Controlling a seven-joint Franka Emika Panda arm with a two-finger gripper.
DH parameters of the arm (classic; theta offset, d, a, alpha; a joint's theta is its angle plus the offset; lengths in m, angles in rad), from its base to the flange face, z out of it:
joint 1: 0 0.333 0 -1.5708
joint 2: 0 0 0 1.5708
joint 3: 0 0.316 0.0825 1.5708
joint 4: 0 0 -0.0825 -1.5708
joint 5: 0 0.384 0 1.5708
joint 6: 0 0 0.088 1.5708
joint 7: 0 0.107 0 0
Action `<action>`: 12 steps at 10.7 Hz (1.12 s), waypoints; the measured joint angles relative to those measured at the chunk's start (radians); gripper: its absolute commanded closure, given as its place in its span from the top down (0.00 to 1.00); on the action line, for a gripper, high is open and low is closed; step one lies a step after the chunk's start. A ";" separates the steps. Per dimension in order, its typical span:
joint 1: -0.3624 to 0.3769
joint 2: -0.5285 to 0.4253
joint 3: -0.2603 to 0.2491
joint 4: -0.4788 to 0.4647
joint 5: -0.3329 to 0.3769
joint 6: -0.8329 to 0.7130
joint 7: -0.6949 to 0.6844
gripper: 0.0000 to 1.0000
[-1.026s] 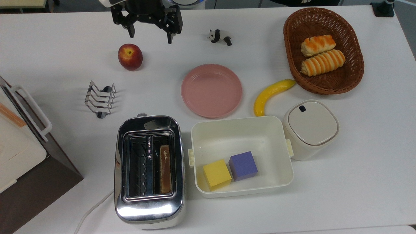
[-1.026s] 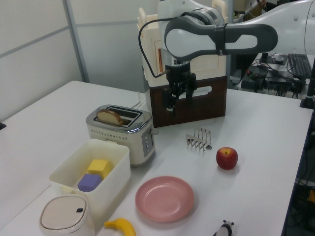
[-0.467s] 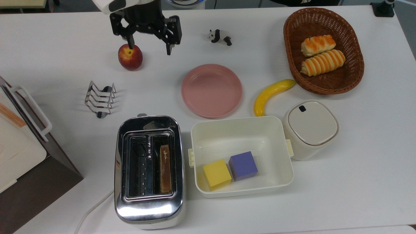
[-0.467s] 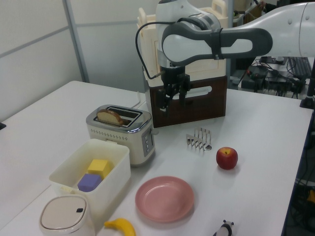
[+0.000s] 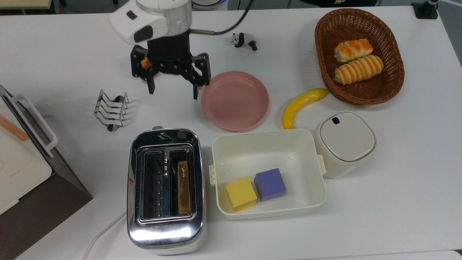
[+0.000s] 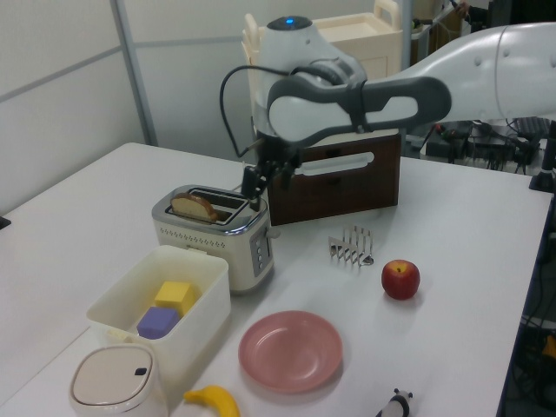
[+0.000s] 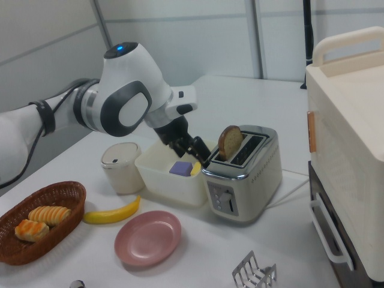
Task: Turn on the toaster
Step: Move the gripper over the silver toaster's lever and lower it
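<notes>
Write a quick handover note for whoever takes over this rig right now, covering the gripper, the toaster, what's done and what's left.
Gripper: open, empty, hanging above the table between the toast rack and the pink plate in the top view, short of the toaster's control end.
Toaster: upright beside the cream tub, one bread slice standing high in one slot, the other slot empty.
Done: nothing on the toaster yet; the gripper is not touching it.
Left: reach the lever end, press it down to start.

bright, even overhead light is falling on the white table (image 5: pixel 397 202), casting soft shadows; glare is shining off the toaster (image 5: pixel 165 236)'s chrome top, everything but the moving arm and gripper staying sharp.
</notes>
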 measured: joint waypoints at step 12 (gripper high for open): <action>0.007 0.116 -0.014 0.002 -0.001 0.097 -0.104 0.00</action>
